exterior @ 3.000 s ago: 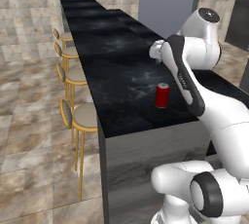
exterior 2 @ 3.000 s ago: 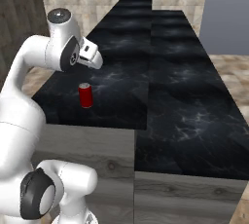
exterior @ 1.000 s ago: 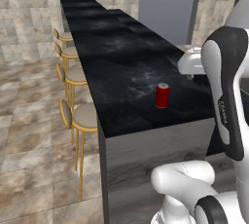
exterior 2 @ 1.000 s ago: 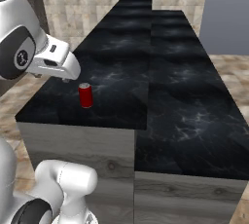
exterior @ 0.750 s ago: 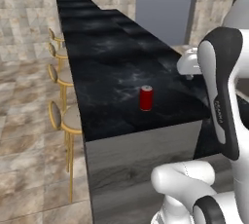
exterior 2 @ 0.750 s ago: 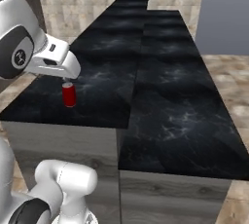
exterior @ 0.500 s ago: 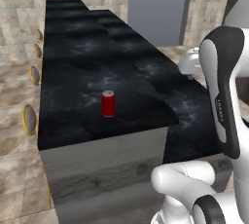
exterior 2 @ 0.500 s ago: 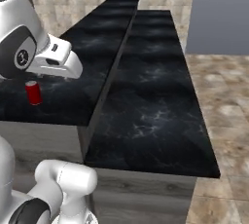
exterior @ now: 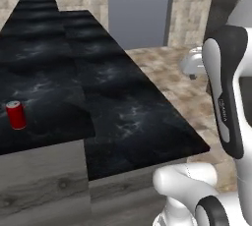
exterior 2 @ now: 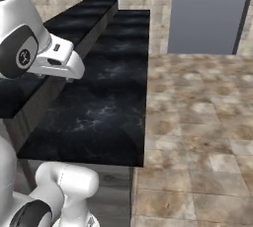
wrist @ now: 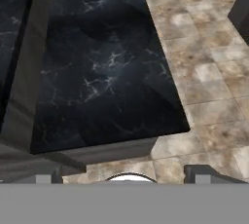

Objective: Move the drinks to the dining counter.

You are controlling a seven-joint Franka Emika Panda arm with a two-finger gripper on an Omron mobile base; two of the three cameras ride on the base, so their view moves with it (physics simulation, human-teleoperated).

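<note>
One small red can (exterior: pixel 15 115) stands on the glossy black stone dining counter (exterior: pixel 123 112), the gripper (wrist: pixel 124 173) wide apart and empty, no other drinks in sight.

A can (exterior: pixel 15 115) stands upright on the raised ledge (exterior: pixel 34 87) of the dining counter (exterior: pixel 128 117), near that ledge's front end, well apart from the gripper (wrist: pixel 121 178) and off to the fingers' left. The ledge runs along the left side of the counter's lower level. In the hand view, the lower level's near corner lies just ahead of the fingertips (wrist: pixel 48 177), with tiled floor (wrist: pixel 214 86) to their right and beyond the counter's end.
</note>
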